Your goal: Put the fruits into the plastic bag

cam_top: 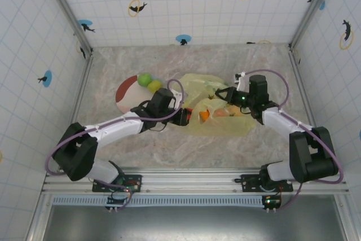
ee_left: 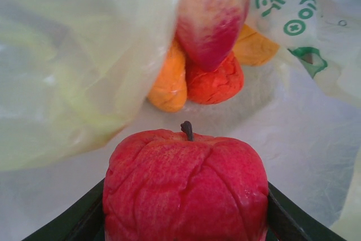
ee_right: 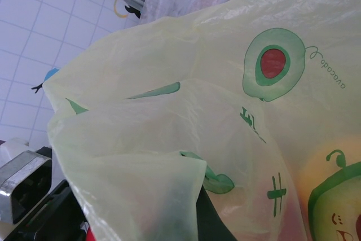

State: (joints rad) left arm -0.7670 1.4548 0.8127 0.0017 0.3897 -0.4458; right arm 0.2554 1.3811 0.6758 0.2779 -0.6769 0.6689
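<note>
Mid-table, the thin translucent yellow-green plastic bag lies limp and slippery, best pinched at its rim. The right gripper is closed on a fold of it toward 12 o'clock. At the bag's 9 o'clock, the round pink-white plate carries 1 green and 1 yellow toy fruit. The left gripper clasps a light, squashy-looking red toy apple inside the bag's mouth. 4 red and orange toy fruits lie beyond it.

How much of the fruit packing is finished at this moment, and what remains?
Done: several orange and red fruits lie inside the plastic bag. In hand: the left hand holds a red apple at the bag's mouth; the right hand pinches the bag. Left: one green and one yellow fruit on the plate.
</note>
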